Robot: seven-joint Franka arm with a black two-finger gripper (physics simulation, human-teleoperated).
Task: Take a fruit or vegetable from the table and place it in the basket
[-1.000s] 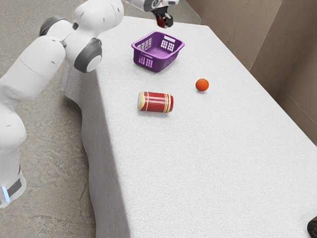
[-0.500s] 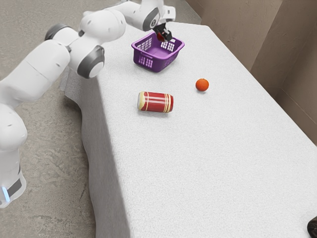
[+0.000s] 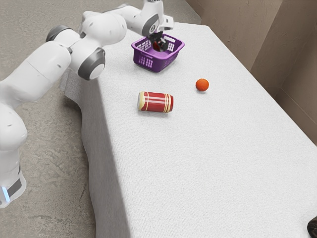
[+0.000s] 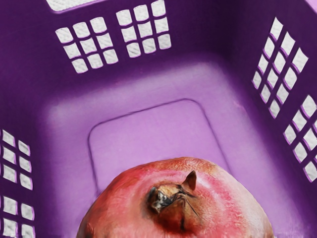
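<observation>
— What's the biggest thing there?
— The table point(image 3: 208, 163), under a white cloth. The white arm point(image 3: 103, 27) reaches over it from the exterior view's left.

— And on the table?
— A purple basket point(image 3: 154, 64) with latticed walls, upright near the far edge, closer to the long edge on the arm's side.

— Where's the gripper point(image 3: 160, 47)?
— Down inside the basket's rim, pointing at its floor. The jaws are pinching a pomegranate point(image 4: 173, 210).

— So the fruit is in the basket?
— Within its walls, yes, but in the grip. The wrist view shows its dry crown and the basket floor beyond; whether its underside touches that floor, I can't tell.

— Anything else?
— A red and cream can point(image 3: 156, 102) lies on its side, nearer the camera than the basket and near the same long edge. An orange point(image 3: 202, 85) sits between the basket and the opposite long edge, well apart from the can.

— And that dark thing point(image 3: 312, 227)?
— On the opposite long edge's side, nearest the camera; it's cut off, so I can't name or size it.
</observation>
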